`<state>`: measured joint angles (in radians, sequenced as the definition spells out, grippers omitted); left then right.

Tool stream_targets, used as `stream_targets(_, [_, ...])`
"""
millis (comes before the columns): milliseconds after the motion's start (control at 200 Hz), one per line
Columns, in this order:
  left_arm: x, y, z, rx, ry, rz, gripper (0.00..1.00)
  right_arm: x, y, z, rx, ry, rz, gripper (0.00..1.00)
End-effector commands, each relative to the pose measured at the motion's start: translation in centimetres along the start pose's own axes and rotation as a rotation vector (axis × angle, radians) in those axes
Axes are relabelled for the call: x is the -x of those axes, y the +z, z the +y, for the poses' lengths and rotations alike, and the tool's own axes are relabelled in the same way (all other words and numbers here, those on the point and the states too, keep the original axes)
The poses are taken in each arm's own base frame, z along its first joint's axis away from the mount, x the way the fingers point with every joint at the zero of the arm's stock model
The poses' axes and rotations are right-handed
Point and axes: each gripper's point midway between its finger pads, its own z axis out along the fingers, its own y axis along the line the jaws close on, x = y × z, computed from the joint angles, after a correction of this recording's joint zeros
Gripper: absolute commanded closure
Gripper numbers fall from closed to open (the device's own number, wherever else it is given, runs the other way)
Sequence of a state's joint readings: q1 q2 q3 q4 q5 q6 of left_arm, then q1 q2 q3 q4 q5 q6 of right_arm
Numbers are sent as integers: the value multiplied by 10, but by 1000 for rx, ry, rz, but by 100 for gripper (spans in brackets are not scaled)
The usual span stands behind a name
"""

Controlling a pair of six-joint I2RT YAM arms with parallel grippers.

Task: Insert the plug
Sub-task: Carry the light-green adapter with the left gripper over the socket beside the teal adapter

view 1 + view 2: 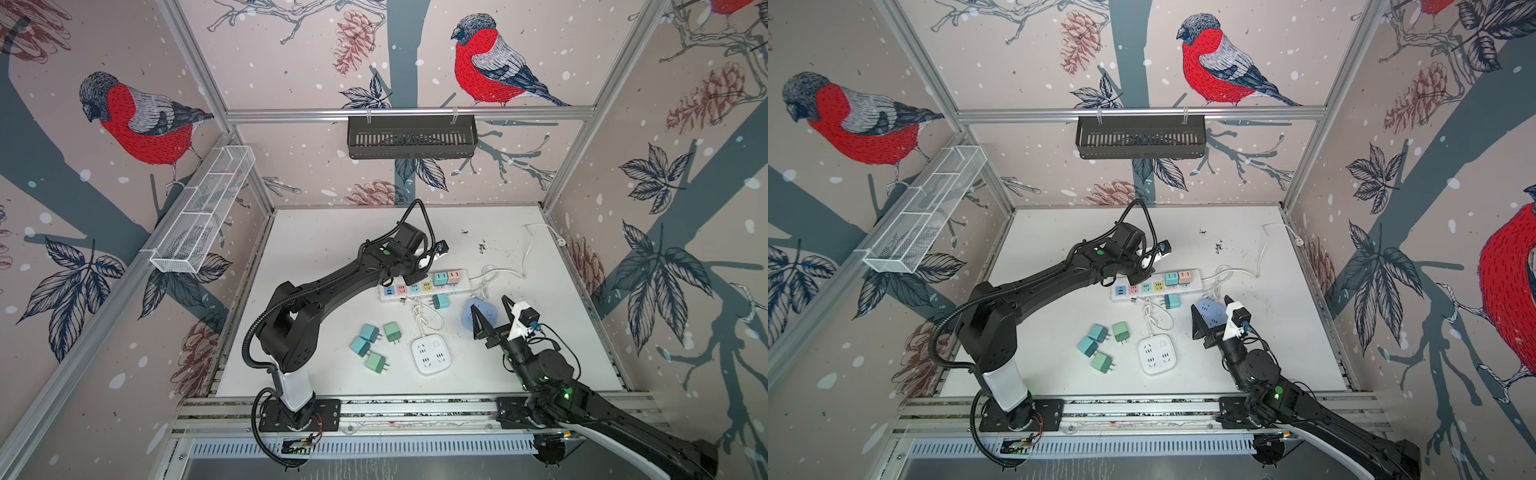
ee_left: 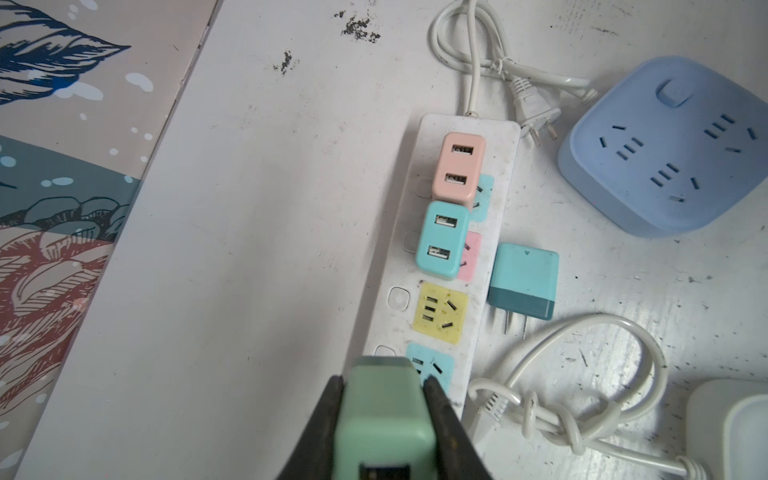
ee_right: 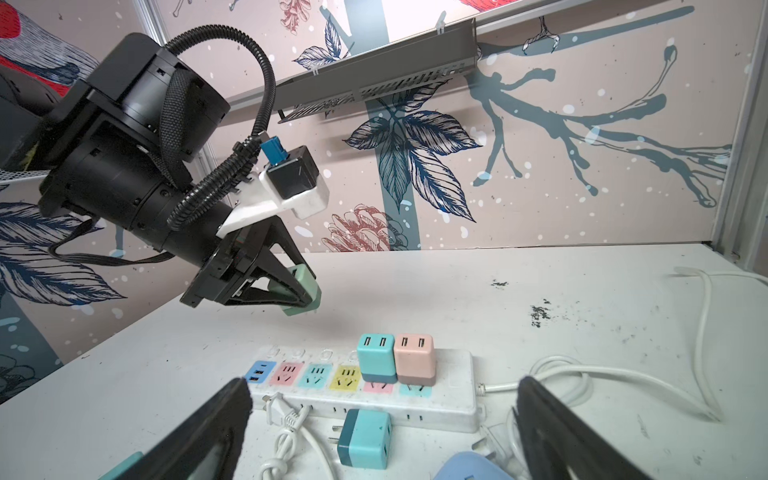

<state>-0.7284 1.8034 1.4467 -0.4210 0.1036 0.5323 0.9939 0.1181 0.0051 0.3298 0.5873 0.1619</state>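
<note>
My left gripper is shut on a mint-green plug; its prongs are hidden. In the right wrist view this plug hangs in the air behind the white power strip, clear of it. On the strip a pink adapter and a teal adapter stand plugged in, and its yellow socket and a light-blue socket are free. My right gripper is open above the blue socket cube, holding nothing.
A loose teal plug lies against the strip's side. Several loose plugs and a white square socket lie nearer the front. White cords coil beside the strip. A black basket and a wire basket hang on the walls.
</note>
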Motion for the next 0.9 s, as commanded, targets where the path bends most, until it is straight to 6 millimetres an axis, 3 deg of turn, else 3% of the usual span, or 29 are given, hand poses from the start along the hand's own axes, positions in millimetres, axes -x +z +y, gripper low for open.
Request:
stream_targets(0, [-1,2,-8,-65,30,19,100,-12,0,-5,-17,11,19,0])
stream_targets(155, [-2,5,-22,-152,37,49,100,-12,1,-8,-26,18,16,0])
stream_targets(435, [-7,15,-29,-194,69,76,100,-13,2,-11,-33,30,21,0])
stream_targets(896, [-8,45,-27,-218,82,88,100,-13,3,-15,-45,40,22,1])
